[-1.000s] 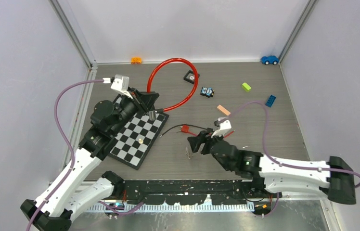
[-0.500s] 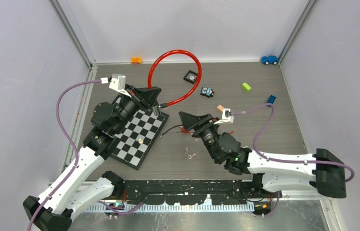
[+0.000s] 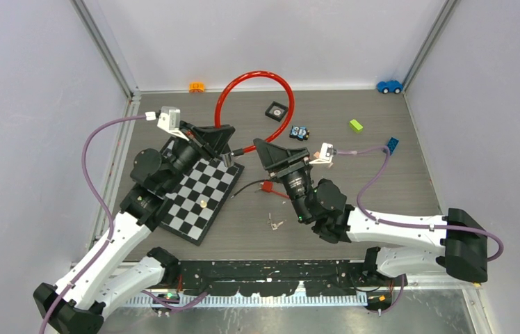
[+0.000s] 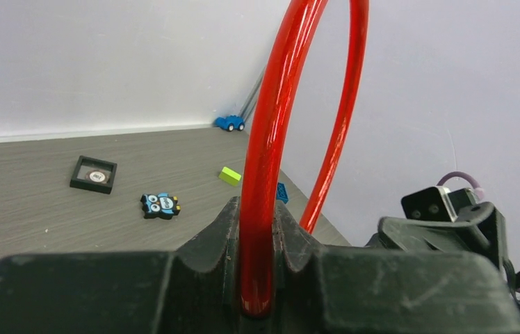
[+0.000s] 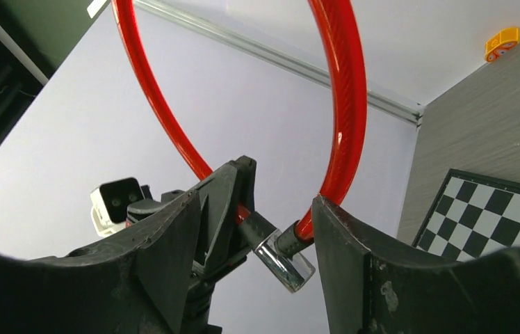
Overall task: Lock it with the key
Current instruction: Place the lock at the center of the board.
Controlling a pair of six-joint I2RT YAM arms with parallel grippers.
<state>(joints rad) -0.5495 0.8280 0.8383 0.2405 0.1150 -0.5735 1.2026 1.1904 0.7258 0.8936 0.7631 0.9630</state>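
Grey wood-grain table (image 3: 354, 188) carries everything, and the left arm reaches over its left half, the right arm over its right half to the middle. Next in size is the red cable lock (image 3: 257, 72), a stiff loop lifted clear of the table, standing up and leaning towards the back wall. Under the left arm lies a black-and-white checkerboard (image 3: 198, 198), set askew, with one small pale piece on it. The left gripper (image 3: 226, 147) is clamped on the lock near its lower end. Its wrist view shows the red cable (image 4: 268, 139) pinched in the notch between the two fingers and rising straight up from them. The right gripper (image 3: 264, 149) faces it from the right, just beside that same end, with its fingers spread wide and nothing in them. In the right wrist view the lock's short black-and-silver barrel (image 5: 281, 261) appears in the gap between the fingers. It seems to sit a little beyond their tips rather than between them, though that view does not settle depth. The key (image 3: 274, 223) lies flat on the table just left of the right arm's forearm, well apart from the lock and touched by neither gripper. A small red block (image 3: 267, 186) with a thin black wire lies near it. Farther back are a black square frame (image 3: 276, 109), a blue owl figure (image 3: 299, 132), a green brick (image 3: 356, 125), a blue brick (image 3: 391, 145), and against the back wall a blue toy car (image 3: 388, 86) and an orange brick (image 3: 197, 86).
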